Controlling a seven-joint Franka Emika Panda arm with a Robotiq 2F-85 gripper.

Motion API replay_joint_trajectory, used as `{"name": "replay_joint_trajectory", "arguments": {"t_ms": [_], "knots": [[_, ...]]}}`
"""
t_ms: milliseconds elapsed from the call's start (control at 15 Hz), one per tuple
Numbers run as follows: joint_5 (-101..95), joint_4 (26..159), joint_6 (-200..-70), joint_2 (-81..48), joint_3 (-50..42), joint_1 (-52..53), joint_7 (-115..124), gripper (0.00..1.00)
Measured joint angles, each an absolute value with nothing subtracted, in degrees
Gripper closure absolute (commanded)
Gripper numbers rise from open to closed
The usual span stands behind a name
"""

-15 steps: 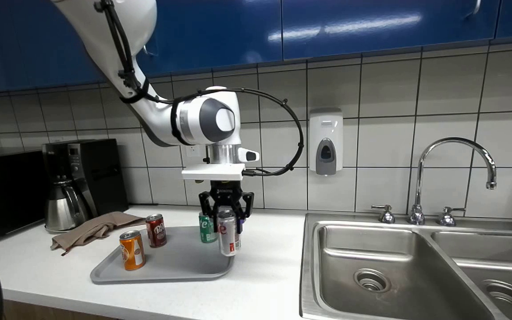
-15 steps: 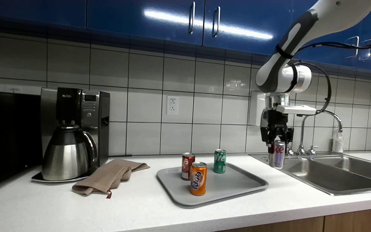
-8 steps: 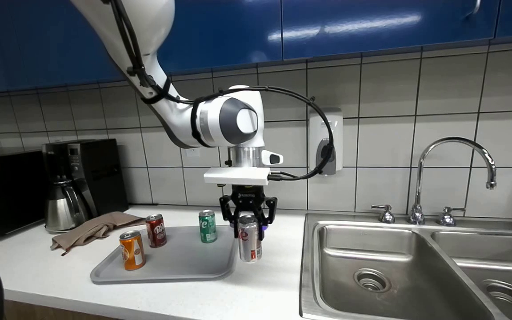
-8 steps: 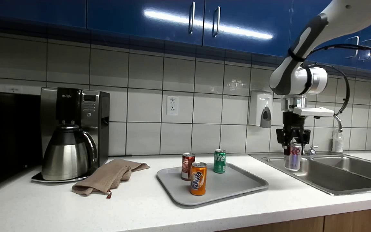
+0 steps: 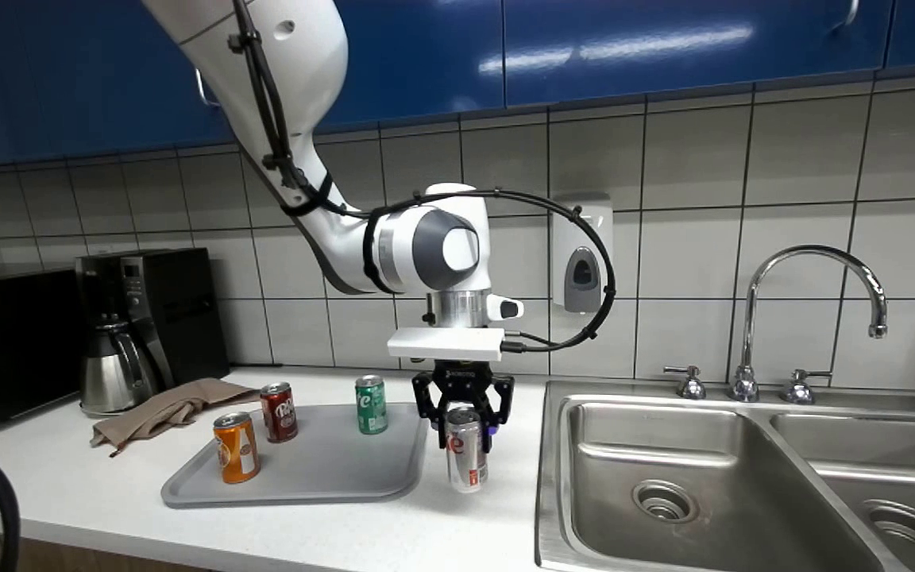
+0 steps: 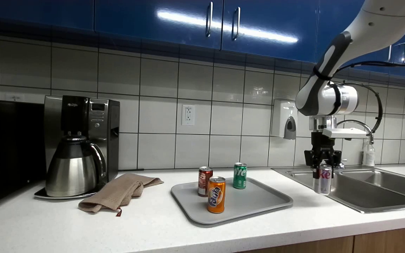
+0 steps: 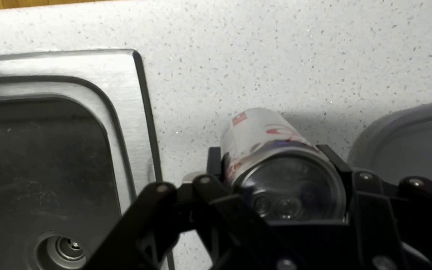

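Note:
My gripper point(image 5: 465, 446) is shut on a silver Diet Coke can point(image 5: 468, 470), with one finger on each side of its upper part. The can hangs upright between the tray and the sink. In the wrist view the can point(image 7: 259, 129) leans away below the fingers, its top facing the camera. Whether its base touches the counter I cannot tell. On the grey tray point(image 5: 330, 477) stand a green Sprite can point(image 5: 372, 407), a dark red Dr Pepper can point(image 5: 279, 413) and an orange Fanta can point(image 5: 237, 449), seen in both exterior views.
The steel sink point(image 5: 553, 485) with its faucet point(image 5: 811, 253) lies right of the held can. Left of the tray are a brown cloth point(image 6: 118, 193) and a coffee maker point(image 6: 79, 168). A soap dispenser point(image 5: 582, 254) hangs on the tiled wall under blue cabinets point(image 6: 174, 24).
Still gripping the silver can, the arm has moved right, from over the tray's edge toward the sink, and then lower. The other cans and the tray have stayed put.

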State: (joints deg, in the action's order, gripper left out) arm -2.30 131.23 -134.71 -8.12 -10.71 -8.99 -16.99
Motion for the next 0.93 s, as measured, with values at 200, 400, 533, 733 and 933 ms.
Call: {"name": "replay_joint_trajectory", "arguments": {"t_ms": [200, 400, 533, 733, 933], "knots": [[-2.3, 129.82, -135.72, -11.11, -10.71, -9.03, -16.99, 0.62], [-2.3, 128.21, -135.99, -13.3, -10.71, -9.51, -16.98, 0.62], [-2.3, 127.25, -136.0, -14.28, -10.73, -10.22, -16.98, 0.62], [-2.3, 126.54, -136.0, -14.97, -10.79, -11.27, -16.98, 0.62], [-2.3, 126.4, -136.0, -15.35, -11.1, -11.8, -16.98, 0.62]]}}
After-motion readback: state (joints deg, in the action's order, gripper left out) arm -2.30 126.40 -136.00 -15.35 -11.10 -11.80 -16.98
